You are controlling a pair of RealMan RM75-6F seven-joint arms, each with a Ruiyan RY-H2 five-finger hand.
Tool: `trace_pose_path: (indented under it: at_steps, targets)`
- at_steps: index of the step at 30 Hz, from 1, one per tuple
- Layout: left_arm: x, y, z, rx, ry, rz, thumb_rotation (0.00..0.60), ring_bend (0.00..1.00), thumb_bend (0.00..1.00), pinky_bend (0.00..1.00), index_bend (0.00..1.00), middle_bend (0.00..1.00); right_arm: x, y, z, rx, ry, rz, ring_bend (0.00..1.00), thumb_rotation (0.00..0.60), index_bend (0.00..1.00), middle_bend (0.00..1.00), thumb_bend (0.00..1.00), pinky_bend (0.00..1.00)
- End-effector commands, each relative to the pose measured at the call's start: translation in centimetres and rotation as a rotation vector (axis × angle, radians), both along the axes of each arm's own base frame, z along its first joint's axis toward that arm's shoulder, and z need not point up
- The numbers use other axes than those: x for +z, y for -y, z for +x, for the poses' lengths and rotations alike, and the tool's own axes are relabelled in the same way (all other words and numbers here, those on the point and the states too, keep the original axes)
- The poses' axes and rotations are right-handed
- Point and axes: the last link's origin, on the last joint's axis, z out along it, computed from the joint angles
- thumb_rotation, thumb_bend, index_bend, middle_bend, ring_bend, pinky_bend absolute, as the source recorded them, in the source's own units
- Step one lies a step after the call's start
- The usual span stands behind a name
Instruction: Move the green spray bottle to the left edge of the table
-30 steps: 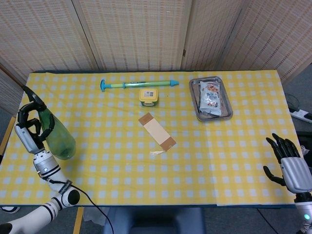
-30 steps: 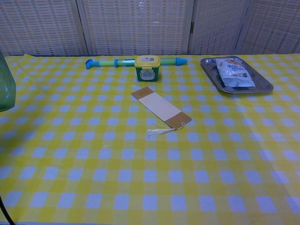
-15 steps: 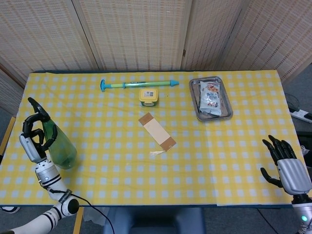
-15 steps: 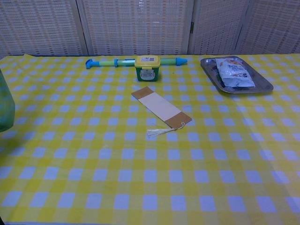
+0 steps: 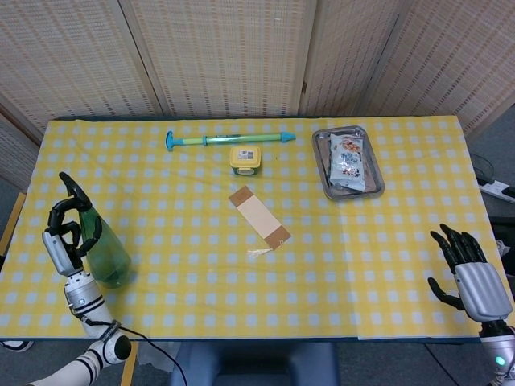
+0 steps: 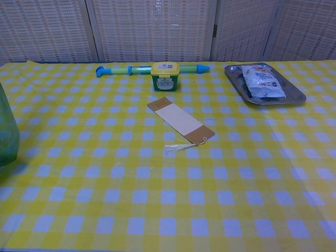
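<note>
The bottle [image 5: 103, 253] — green, translucent — is in the air over the left side of the table [image 5: 386, 265], near the front corner, and the left hand [image 5: 71, 229] is wrapped around it, fingers curled about its neck and upper body; in the chest view only a sliver of the bottle's green side shows at the far left edge. The right hand [image 5: 471, 273] hangs off the table's front right corner, fingers spread and holding nothing. Along the far side lies a long green tube with blue ends [image 5: 229, 139], and just in front of it sits a small yellow-lidded tub [image 5: 245, 158] with a white label on top — the print is too small to read. A tan and white bookmark [image 5: 259, 216] lies slantwise at mid-table, a pale tassel at its near end. To the right, a metal tray [image 5: 328, 178] holds a snack packet [image 5: 348, 160]; its printed front shows a picture and some lettering, but I can't make out any brand. The cloth is yellow and white check.
</note>
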Motion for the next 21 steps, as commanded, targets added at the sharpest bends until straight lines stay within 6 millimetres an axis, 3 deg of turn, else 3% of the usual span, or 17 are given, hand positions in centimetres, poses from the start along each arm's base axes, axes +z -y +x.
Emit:
trace_pose_path:
  at_steps: [1,21]
  targets:
    - [-0.8,0.3,-0.2,-0.010,0.001,-0.016,0.600,1.00,0.46,1.00,0.46,0.62,0.0,0.0,0.0,0.000,-0.001,0.001,0.00,0.600,0.00,0.00,0.39,0.00]
    - [-2.0,2.5,-0.1,-0.088,-0.046,-0.021,0.600,1.00,0.46,1.00,0.45,0.62,-0.3,-0.3,0.3,0.015,-0.005,0.007,0.00,0.600,0.00,0.00,0.39,0.00]
